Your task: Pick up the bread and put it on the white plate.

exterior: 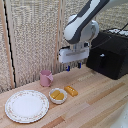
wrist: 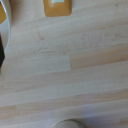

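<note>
The bread [exterior: 71, 90] is a small orange-brown oblong piece lying on the wooden table, just to the exterior view's right of a small white bowl. The white plate [exterior: 26, 105], with a faint floral rim, lies flat at the exterior view's front left. My gripper [exterior: 73, 66] hangs well above the table, above and slightly behind the bread. Its two dark blue fingers are apart and hold nothing. In the wrist view the bread [wrist: 57, 10] shows at the picture's edge, partly cut off. The gripper's fingers do not show clearly there.
A small white bowl [exterior: 58, 95] holds pale yellow food pieces between the plate and the bread. A pink mug [exterior: 46, 77] stands behind the bowl. A black box [exterior: 110, 52] sits at the exterior view's back right. A woven screen stands behind the table.
</note>
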